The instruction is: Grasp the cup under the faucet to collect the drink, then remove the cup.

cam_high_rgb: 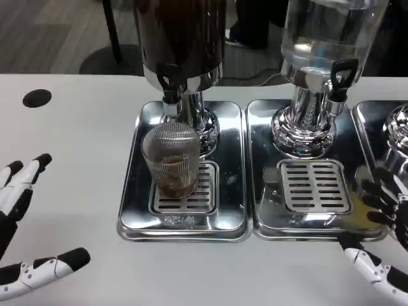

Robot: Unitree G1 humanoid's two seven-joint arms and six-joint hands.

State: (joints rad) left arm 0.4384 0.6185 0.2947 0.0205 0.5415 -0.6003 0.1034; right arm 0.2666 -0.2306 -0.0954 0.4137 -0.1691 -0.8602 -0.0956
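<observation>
A ribbed clear cup (171, 159) stands on the drip grate of the left steel tray (134, 191), right under the black faucet (169, 81) of the dark drink dispenser (182, 38). A little brown drink lies in its bottom. My left hand (25, 229) hovers over the table at the lower left, fingers spread, holding nothing, well to the left of the cup. At the lower right edge my right hand (382, 229) is also spread apart and empty, over the corner of the middle tray.
A second dispenser (325, 38) with clear liquid stands on the middle tray (261, 191), with its own black tap (340, 76). A third chrome base (398, 127) shows at the far right. A black round hole (36, 97) marks the table at the left.
</observation>
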